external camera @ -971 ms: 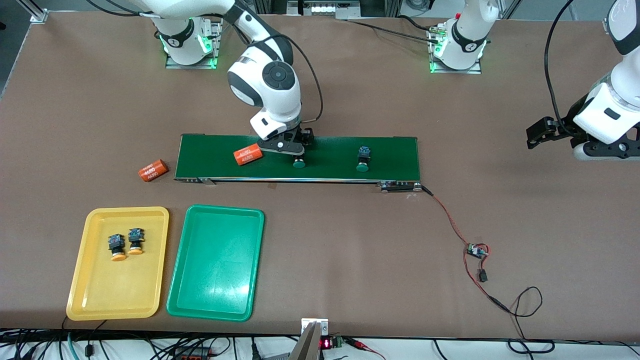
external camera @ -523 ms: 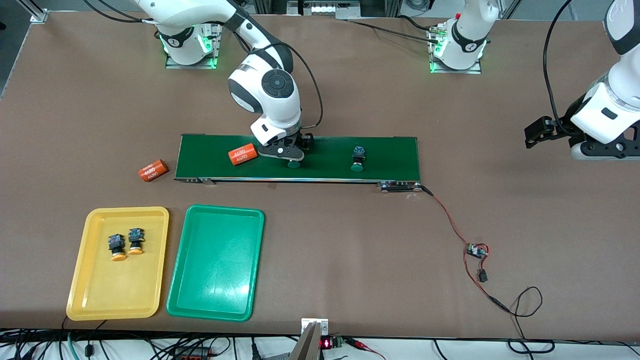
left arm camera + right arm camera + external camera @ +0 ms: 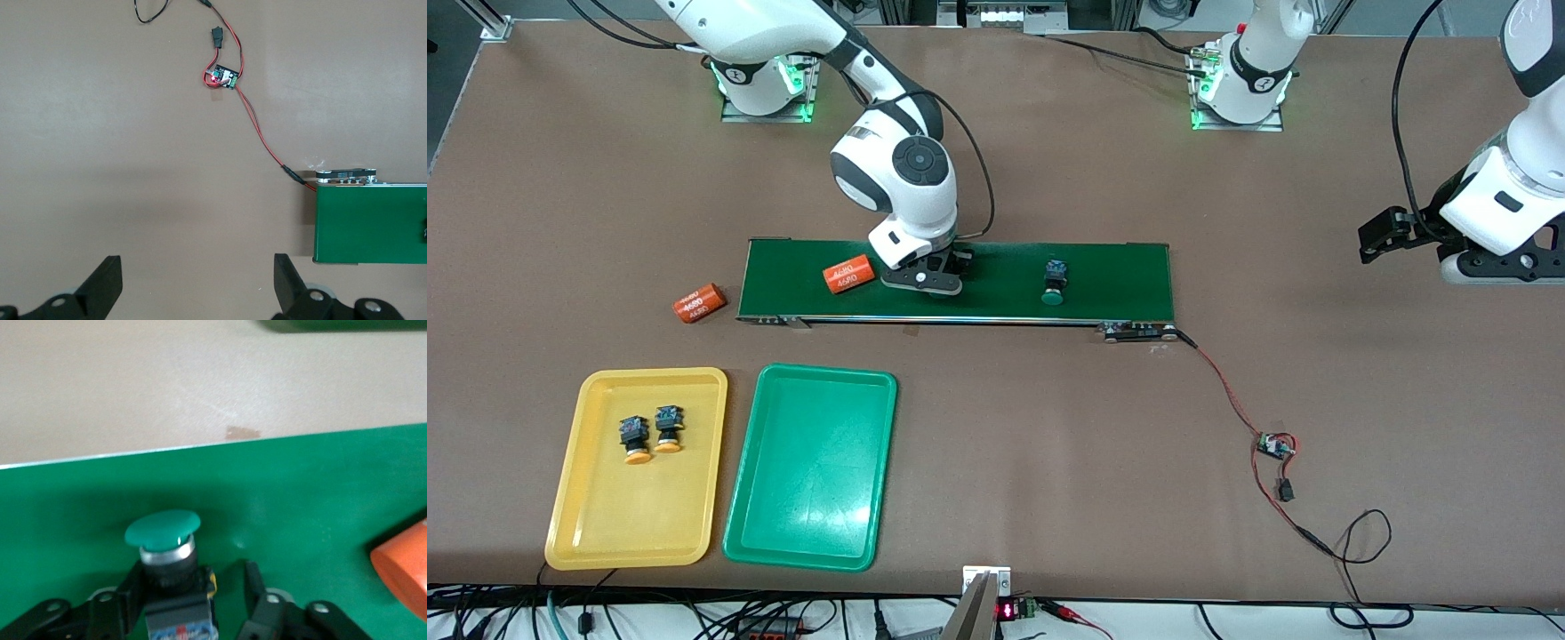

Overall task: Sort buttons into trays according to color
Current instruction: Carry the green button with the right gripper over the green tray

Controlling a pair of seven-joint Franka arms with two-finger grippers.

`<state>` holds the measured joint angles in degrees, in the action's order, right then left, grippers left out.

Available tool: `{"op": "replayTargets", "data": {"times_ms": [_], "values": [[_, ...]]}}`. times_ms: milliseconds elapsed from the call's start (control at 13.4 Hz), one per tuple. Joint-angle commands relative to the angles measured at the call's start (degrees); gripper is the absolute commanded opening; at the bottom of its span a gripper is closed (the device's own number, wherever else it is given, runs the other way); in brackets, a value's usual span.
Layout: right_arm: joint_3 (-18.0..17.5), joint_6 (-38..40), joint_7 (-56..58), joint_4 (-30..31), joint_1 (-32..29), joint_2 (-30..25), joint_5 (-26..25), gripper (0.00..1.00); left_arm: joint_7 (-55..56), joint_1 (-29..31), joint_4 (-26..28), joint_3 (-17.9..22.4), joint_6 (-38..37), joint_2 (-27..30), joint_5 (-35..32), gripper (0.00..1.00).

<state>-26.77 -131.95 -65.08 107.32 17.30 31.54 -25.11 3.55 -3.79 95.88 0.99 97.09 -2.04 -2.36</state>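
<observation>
We start with the table [image 3: 1049, 444], and across the middle of the front view lies the dark-green conveyor belt [image 3: 1112, 276]. Low in that frame, toward the right arm's end, the yellow tray [image 3: 605, 524] and the green tray [image 3: 809, 467] sit side by side. The yellow one already holds both yellow-capped buttons [image 3: 635, 440] just beside each other, and the green one holds nothing. The left gripper [image 3: 193, 293] waits with its jaws spread wide over bare table at the left arm's end. The right gripper [image 3: 925, 283] is down on the belt, just beside an orange cylinder [image 3: 848, 274]; a second cylinder [image 3: 696, 303] lies off the belt's end. In the right wrist view its fingers [image 3: 252, 583] stand on either side of a green-capped button [image 3: 162, 528]. One touches the body, while the other shows a sliver of belt between, so we judge the grip not yet made. The other green-capped button [image 3: 1055, 284] lies on the belt toward the left arm's end. We expect these buttons to be light, hard and rigid. The domed cap looks smooth and likely slippery, so the squarer black-and-blue body below the metal collar is the place to pinch. A moderate squeeze should do, as an off-centre hold could let it swivel.
</observation>
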Motion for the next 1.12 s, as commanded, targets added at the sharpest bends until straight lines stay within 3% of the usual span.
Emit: {"op": "replayTargets", "data": {"times_ms": [0, 149, 299, 523, 822, 1046], "values": [[1.7, 0.0, 0.3, -1.9, 0.5, 0.4, -1.0, 0.18, -0.1, -0.3, 0.6, -0.2, -0.6, 1.2, -1.2, 1.00], [2.9, 2.7, 2.0, -5.0, 0.0, -0.6, 0.1, 0.08, -0.1, -0.3, 0.5, -0.2, -0.6, 1.1, -1.2, 1.00], [4.1, 10.1, 9.0, -10.9, -0.9, -1.5, 4.3, 0.07, -0.1, -0.3, 0.5, -0.2, -0.6, 1.1, -1.2, 1.00], [9.6, 18.3, 23.6, -18.9, -0.9, -2.2, 8.1, 0.07, -0.1, -0.3, 0.5, -0.2, -0.6, 1.1, -1.2, 1.00], [16.5, 15.7, 32.8, -22.0, -2.9, 0.2, 8.1, 0.07, -0.2, -0.3, 0.5, -0.2, -0.6, 1.1, -1.2, 1.00], [18.1, 12.0, 38.7, -25.8, -5.1, 5.2, 8.2, 0.06, -0.2, -0.3, 0.5, -0.2, -0.6, 1.1, -1.2, 1.00]]}}
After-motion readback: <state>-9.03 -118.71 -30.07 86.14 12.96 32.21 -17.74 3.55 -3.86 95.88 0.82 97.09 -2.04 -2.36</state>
